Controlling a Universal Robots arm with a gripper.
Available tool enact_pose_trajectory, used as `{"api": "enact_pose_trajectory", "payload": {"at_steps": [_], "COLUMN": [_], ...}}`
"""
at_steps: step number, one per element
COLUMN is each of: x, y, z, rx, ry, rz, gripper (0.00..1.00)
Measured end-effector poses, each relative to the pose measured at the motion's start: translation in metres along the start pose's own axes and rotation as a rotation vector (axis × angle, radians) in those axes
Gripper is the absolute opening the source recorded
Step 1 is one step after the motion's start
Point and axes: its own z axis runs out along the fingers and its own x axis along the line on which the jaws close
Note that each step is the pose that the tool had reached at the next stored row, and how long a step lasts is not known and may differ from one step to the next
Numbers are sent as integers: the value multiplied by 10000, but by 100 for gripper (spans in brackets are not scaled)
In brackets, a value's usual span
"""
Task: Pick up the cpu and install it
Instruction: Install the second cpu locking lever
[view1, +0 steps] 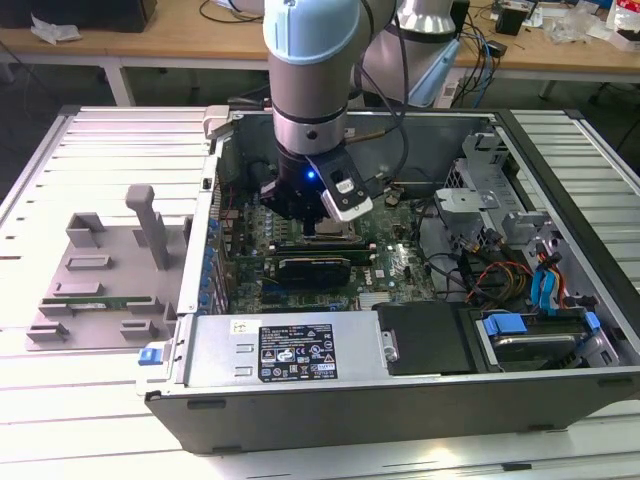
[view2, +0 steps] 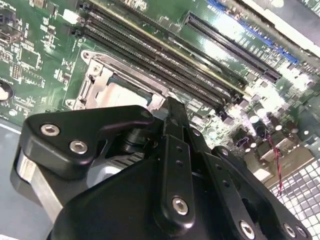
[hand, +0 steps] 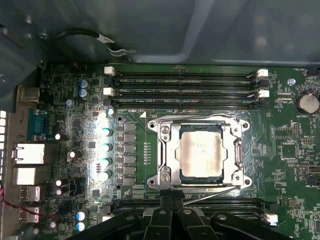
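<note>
The cpu (hand: 201, 154), a flat square chip with a dull silver top, lies inside the metal socket frame (hand: 165, 150) on the green motherboard. My gripper (hand: 172, 196) hovers just beside the socket's edge, its two black fingers pressed together and holding nothing. In the second wrist view the gripper (view2: 172, 107) ends over the socket frame (view2: 100, 80), and a pale strip of the cpu (view2: 125, 92) shows past it. In the exterior view the gripper (view1: 322, 228) reaches down into the open computer case (view1: 400, 400) above the motherboard's middle.
Black memory slots (hand: 185, 85) run beside the socket. A grey fixture (view1: 95, 280) holding a green memory stick sits at the exterior view's left of the case. The power supply (view1: 290, 350), drive cage (view1: 540, 330) and loose cables (view1: 490, 275) crowd the case.
</note>
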Motion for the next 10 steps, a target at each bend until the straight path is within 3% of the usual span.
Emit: {"api": "enact_pose_trajectory", "payload": {"at_steps": [3, 5, 7, 10], "x": [0, 0, 0, 2], "y": [-96, -110, -133, -153], "z": [-6, -2, 13, 48], "rx": [-49, -368, -604, -616], "ry": [1, 1, 3, 4], "rz": [2, 15, 24, 25], "gripper": [11, 11, 11, 11]}}
